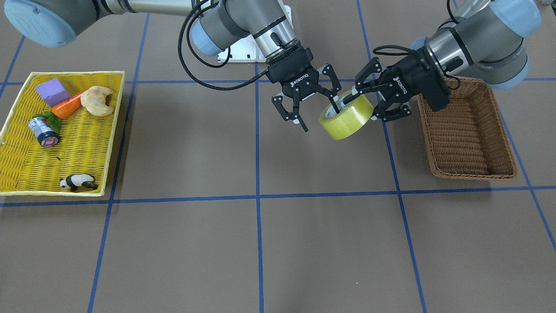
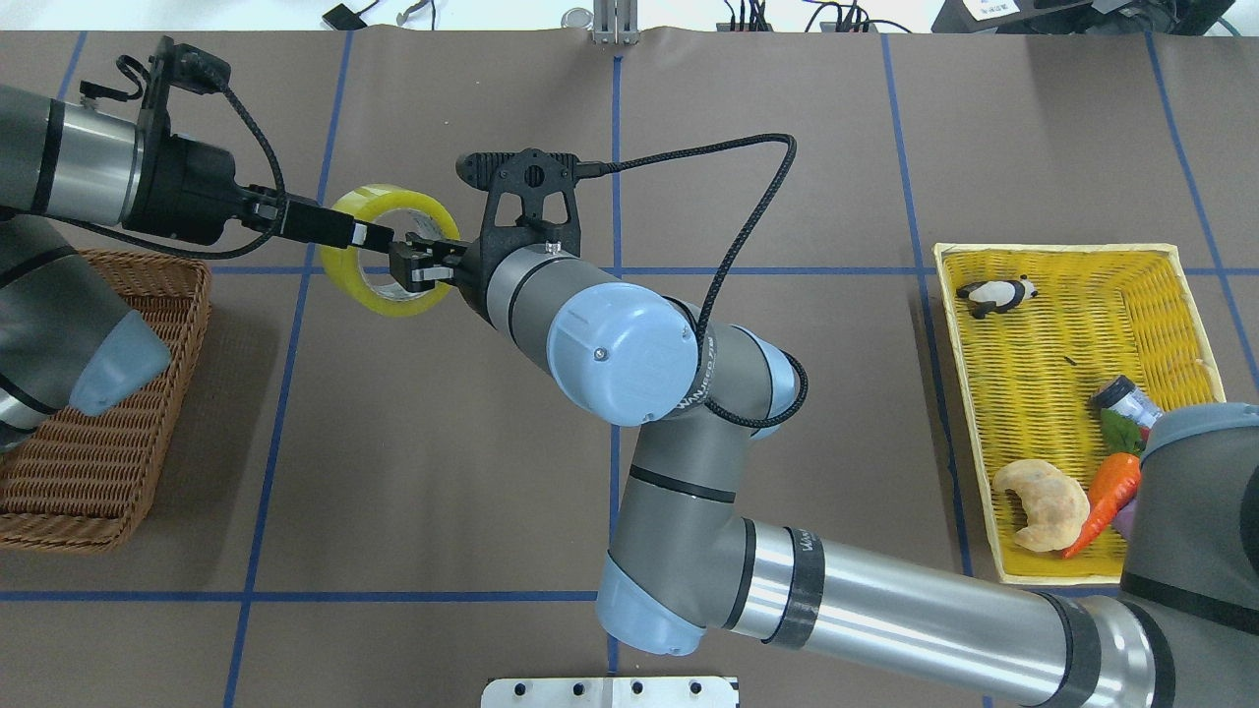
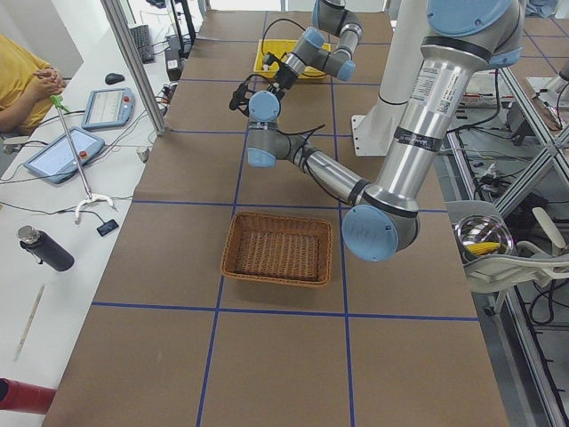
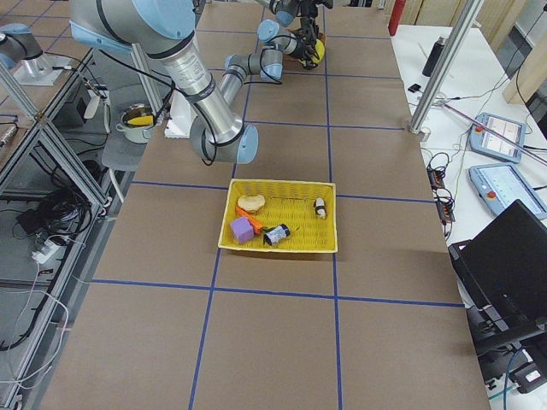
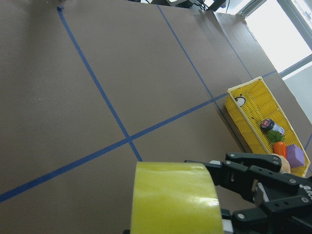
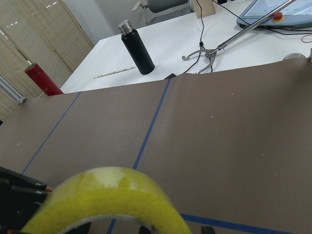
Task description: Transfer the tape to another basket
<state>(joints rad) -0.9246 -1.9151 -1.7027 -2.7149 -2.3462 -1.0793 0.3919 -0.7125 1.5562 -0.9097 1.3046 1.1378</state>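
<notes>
You see the left gripper [image 1: 366,105] pinching the tape [image 1: 347,121] by its wall, in the air near the basket [image 1: 471,130], while the right gripper [image 1: 320,117] stands spread wide at it.

The left fingers [image 1: 369,72] are clamped, right fingers [image 1: 298,114] spread.

Setting identified as a robotics lab. A long table [image 3: 178,169] is covered in brown paper and marked into squares with blue tape lines [image 1: 258,217]. A left arm [image 3: 404,151] and a right arm [image 4: 201,85], both grey industrial robot arms, are mounted by a white base plate [image 1: 243,52]. An aluminium frame [image 4: 43,137] is seen beside the robot. On the white bench [image 3: 36,267] along the table's far side, control tablets [image 3: 60,153], a laptop [image 4: 513,256] and cables [image 4: 440,171] are laid out. A person in a yellow shirt [image 3: 18,76] is seated there.
</notes>
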